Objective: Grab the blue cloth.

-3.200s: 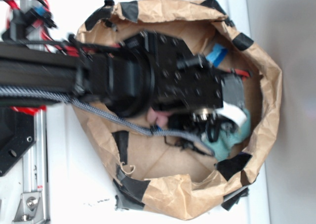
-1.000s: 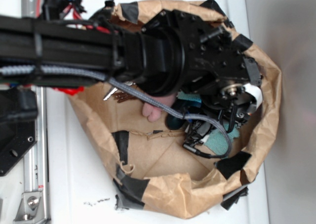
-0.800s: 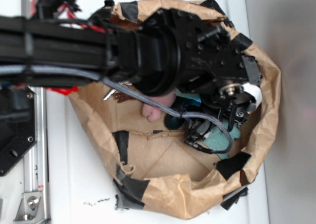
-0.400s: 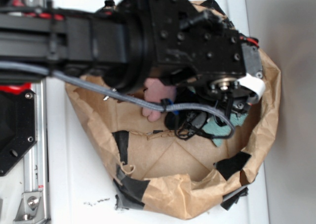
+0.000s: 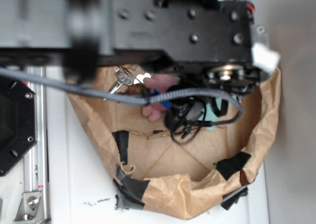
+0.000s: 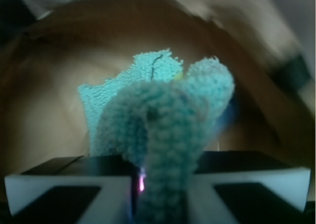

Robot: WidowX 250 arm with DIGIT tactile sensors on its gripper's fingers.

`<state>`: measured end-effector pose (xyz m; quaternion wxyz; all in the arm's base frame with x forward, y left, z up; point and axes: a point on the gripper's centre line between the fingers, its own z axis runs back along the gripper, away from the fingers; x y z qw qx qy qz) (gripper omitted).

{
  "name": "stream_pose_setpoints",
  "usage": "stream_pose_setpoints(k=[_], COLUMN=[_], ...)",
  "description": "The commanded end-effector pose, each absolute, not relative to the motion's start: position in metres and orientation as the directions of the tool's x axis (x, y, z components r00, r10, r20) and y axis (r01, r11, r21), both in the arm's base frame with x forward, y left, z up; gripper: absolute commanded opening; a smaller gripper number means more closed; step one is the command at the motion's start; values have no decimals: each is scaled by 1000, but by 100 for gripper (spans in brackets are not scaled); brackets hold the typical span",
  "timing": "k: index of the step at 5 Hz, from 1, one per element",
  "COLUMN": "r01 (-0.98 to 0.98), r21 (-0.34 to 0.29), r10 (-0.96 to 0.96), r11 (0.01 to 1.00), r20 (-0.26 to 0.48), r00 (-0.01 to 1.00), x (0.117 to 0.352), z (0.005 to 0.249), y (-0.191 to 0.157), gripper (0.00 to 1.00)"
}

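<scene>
In the wrist view, the gripper has its jaws closed tight on a fold of the blue cloth, which hangs above the paper bag. Only a thin fold is pinched, so it may slip out.

Blue cloth — fuzzy terry, matt; paper bag — crinkled brown, matt blk tape.

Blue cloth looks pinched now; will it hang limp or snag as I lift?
The blue cloth is bunched into soft folds between the jaws, so it will probably droop. Its fuzzy terry should resist slipping, though trailing fabric might brush the paper bag.
</scene>
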<state>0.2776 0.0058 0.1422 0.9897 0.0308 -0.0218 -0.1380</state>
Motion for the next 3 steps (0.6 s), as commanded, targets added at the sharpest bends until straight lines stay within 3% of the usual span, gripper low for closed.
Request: stream_pose_setpoints(k=[1,3], r01=[67,-13], r21=[-5,119], r10=[-66,-4], r11=[998,993], r20=[86,146], r00=[994,989], x=[232,221], z=[227,236], y=[-17,-13], gripper=[0,0])
